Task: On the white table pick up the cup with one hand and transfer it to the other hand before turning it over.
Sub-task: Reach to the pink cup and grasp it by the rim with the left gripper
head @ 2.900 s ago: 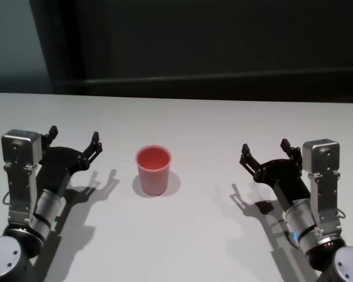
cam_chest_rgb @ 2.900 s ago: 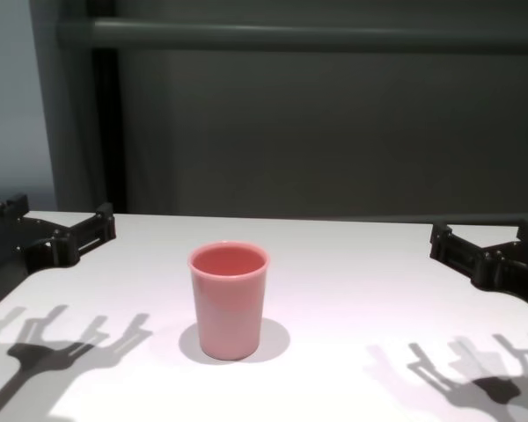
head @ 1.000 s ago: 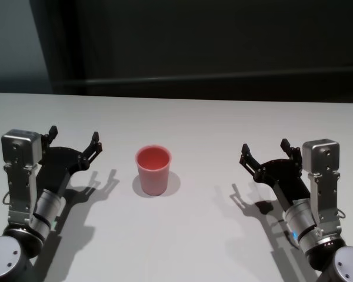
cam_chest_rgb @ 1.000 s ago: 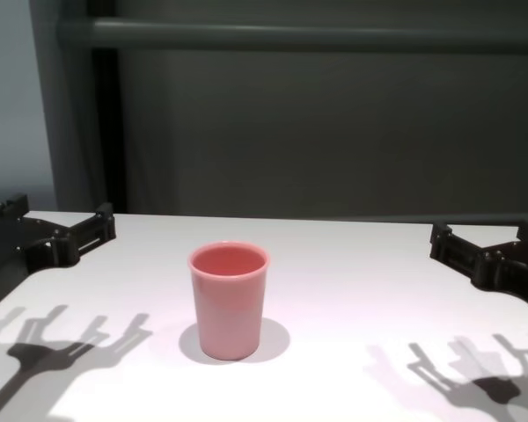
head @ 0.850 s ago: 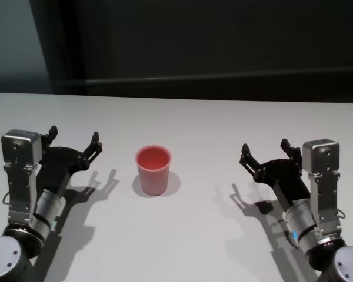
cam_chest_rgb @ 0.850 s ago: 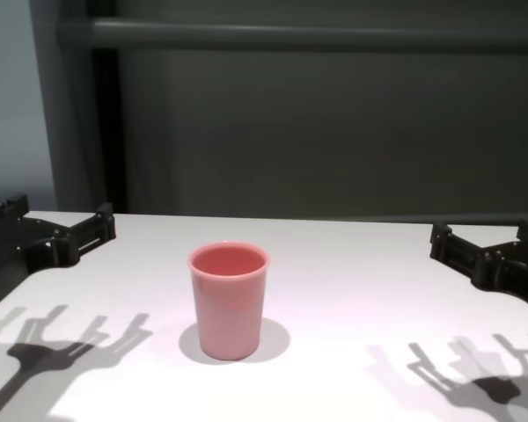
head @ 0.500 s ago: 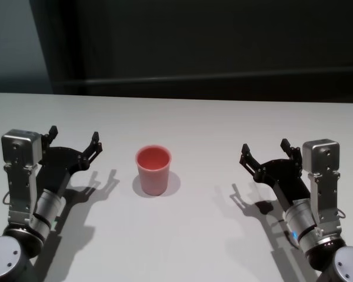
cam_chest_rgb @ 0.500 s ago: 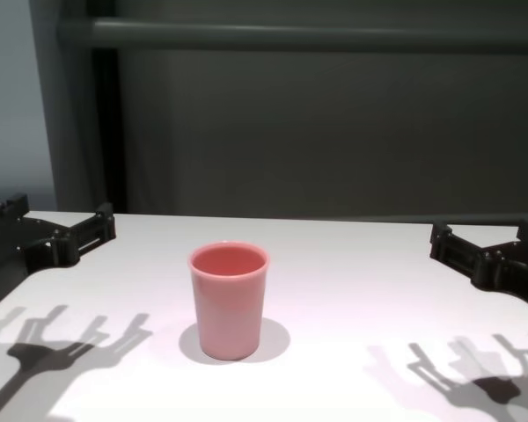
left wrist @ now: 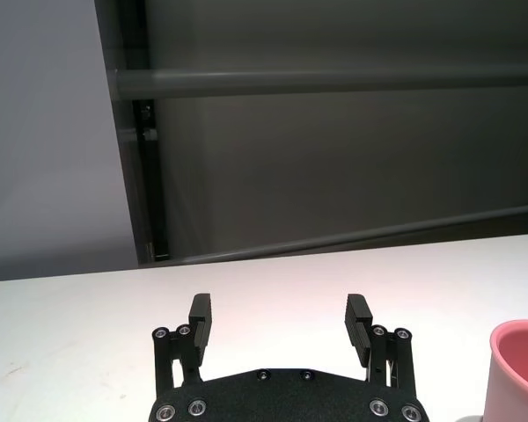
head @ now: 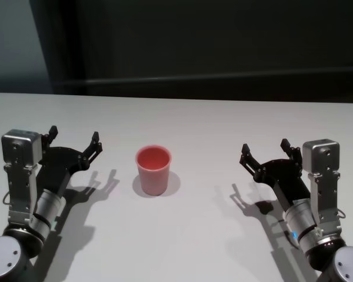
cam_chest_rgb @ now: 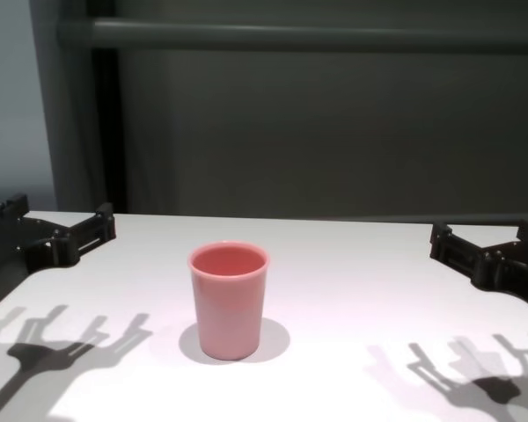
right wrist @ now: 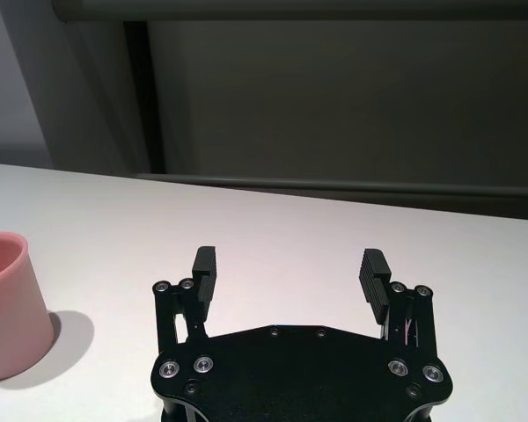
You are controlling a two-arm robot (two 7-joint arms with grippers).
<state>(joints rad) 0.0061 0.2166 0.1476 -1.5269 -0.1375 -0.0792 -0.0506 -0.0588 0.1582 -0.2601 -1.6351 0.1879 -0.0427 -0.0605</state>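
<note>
A glossy pink cup (head: 153,170), tapered and handleless, stands upright, mouth up, on the white bench (head: 200,129). It sits between the left gripper (head: 74,141) and right gripper (head: 266,154), apart from both, whose fingers are spread, holding nothing.

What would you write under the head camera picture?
Pink cup stands upright on the white table between the open left gripper and open right gripper.

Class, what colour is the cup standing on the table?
Pink, the cup is plain inside and out; the chest view shows it best.
</note>
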